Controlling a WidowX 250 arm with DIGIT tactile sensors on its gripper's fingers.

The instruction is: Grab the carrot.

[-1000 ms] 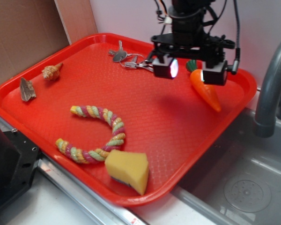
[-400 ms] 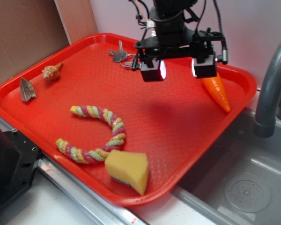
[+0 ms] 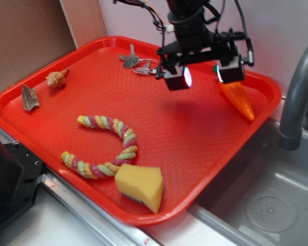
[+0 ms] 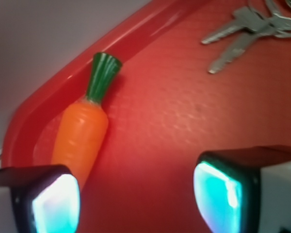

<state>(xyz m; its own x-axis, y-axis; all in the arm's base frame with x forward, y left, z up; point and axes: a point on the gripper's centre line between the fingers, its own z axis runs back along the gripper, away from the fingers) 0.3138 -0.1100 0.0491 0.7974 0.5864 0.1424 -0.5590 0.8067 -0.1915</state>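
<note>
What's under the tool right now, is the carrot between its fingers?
Under the open tool lies mostly bare red tray. The carrot lies by the tray rim, its tip passing beneath one finger, not between them. The tip itself is covered.

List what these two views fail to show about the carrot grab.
- Carrot top, exterior view: hidden behind the gripper finger.
- Carrot tip, wrist view: covered by a finger pad.
- Height of the fingers above the tray: neither view settles it.
- Keys: blurred in the wrist view and cut off by the frame edge.
</note>
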